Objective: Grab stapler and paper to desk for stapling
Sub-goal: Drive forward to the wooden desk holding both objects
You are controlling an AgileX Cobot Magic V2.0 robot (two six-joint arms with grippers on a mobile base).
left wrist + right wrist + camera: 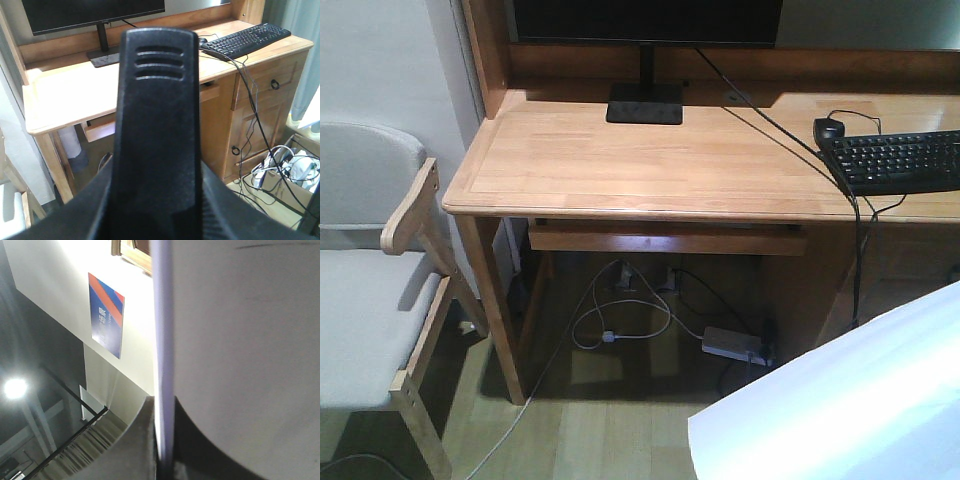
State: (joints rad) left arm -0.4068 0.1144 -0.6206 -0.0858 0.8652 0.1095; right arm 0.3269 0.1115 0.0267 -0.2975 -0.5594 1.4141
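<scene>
A light wooden surface [650, 160] with a grooved rim stands against the wall. It carries a monitor stand [644, 103] at the back, and a black keyboard [900, 160] and mouse [829, 129] to the right. The near left stretch is bare wood. A grey cushioned chair [370, 290] sits beside it, and cables [620, 320] and a power strip [735, 345] lie on the plank floor [600, 430] beneath. The left tool [157, 200] is clamped on the black stapler [157, 125], held upright short of the front edge. The right tool [164, 450] pinches the white paper [850, 400] edge-on, off the surface at lower right. A blue and orange poster [106, 315] hangs on the room's wall.
</scene>
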